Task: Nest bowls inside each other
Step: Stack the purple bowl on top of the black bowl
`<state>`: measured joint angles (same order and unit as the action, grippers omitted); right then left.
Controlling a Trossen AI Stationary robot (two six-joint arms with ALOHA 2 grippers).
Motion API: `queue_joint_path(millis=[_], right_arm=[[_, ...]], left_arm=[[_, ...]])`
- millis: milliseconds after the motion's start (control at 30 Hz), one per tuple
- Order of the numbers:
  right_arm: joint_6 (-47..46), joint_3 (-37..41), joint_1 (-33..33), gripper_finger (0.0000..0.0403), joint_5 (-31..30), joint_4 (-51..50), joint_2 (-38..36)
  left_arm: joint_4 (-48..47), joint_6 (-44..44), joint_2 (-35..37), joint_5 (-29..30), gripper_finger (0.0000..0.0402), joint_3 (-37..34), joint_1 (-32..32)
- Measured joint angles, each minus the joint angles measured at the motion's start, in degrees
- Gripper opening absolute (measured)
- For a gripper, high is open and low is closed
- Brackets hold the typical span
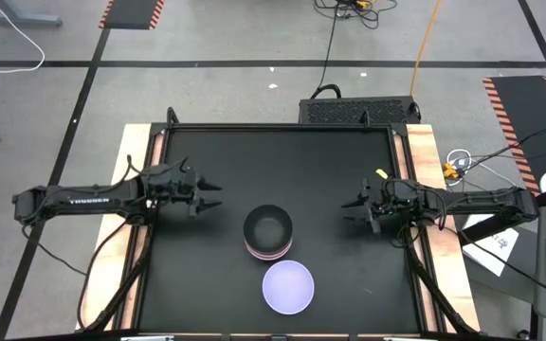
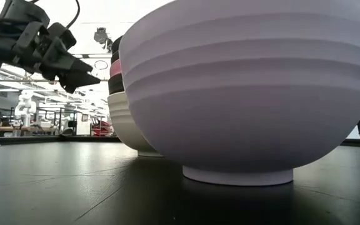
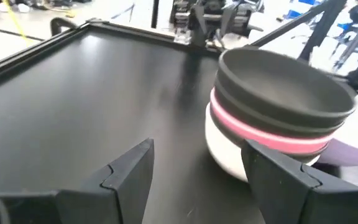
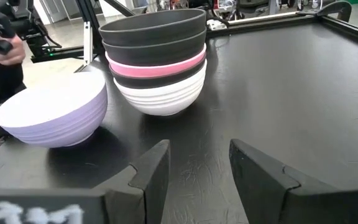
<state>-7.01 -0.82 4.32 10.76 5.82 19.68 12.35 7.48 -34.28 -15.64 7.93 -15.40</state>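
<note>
The left gripper (image 1: 214, 194) is held above the black table mat (image 1: 207, 275), left of the bowls, with its dark fingers spread wide and nothing between them. The right gripper (image 1: 351, 206) is held in mirror fashion to the right of the bowls, likewise spread and empty.

Between the two, near the mat's middle, a stack of small round plastic bowls (image 1: 268, 234) is seen: a white one at the bottom, then black, pink and two black ones above, as the right wrist view shows. Just beside it, toward the table's near edge, the pale lavender round plastic bowl (image 1: 288, 287) stands upright and alone; whether it touches the stack cannot be told.

The remaining step is judged to be the lavender bowl's nesting. It would best be pinched at the rim on the side away from the stack, lifted clear above the top black bowl, centred and released low, so that the stack is not tipped.

White lettering is printed along the left arm (image 1: 83, 200), but it cannot be read with certainty.
</note>
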Motion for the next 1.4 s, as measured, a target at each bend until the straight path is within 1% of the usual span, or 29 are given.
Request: queue_joint_path(millis=[67,200,333,467,533,633,800,967,1133,1267,1367,1400], right_arm=[[0.00,0.00,0.02,0.0157,0.00,0.00,0.00],[-0.11,0.00,0.00,0.0157,0.02,0.02,0.01],[0.20,0.00,0.02,0.0157,0.02,0.02,0.00],[0.57,0.02,0.01,0.0157,0.02,0.28,0.00],[0.37,0.00,0.01,0.0157,0.02,0.33,0.01],[0.23,0.01,0.00,0.0157,0.02,0.33,0.00],[0.20,0.00,0.02,0.0157,0.02,0.33,0.00],[0.20,0.00,0.00,0.0157,0.02,0.33,0.00],[0.20,0.01,0.01,0.0157,0.02,0.43,-0.02],[0.20,0.00,0.00,0.0157,0.02,1.56,0.00],[0.20,0.01,0.01,0.0157,0.02,2.61,0.00],[0.20,0.01,0.02,0.0157,0.02,2.83,0.00]], left_arm=[[-0.11,-0.11,0.57,1.44,0.0246,-1.14,-0.02],[0.26,-1.43,0.63,2.20,0.0246,-3.78,-0.02],[5.34,-2.68,0.63,2.79,0.0246,-7.36,-0.17],[9.23,-3.02,0.65,3.12,0.0246,-7.37,-0.44],[11.38,-4.54,1.01,1.56,0.0246,-7.37,-0.44],[13.20,-6.48,3.11,0.98,0.0246,-7.35,-0.46],[15.69,-7.06,8.34,1.22,0.0246,-7.35,-0.46],[11.19,-7.24,15.32,1.27,0.0246,-7.35,-0.46],[4.27,-7.45,22.70,3.32,0.0246,-7.35,-0.46],[0.28,-7.37,27.61,3.77,0.0246,-7.35,-0.46],[-4.30,-6.73,30.27,5.55,0.0246,-7.33,-0.46],[-7.33,-6.78,31.09,6.66,0.0246,-6.98,-0.46]])
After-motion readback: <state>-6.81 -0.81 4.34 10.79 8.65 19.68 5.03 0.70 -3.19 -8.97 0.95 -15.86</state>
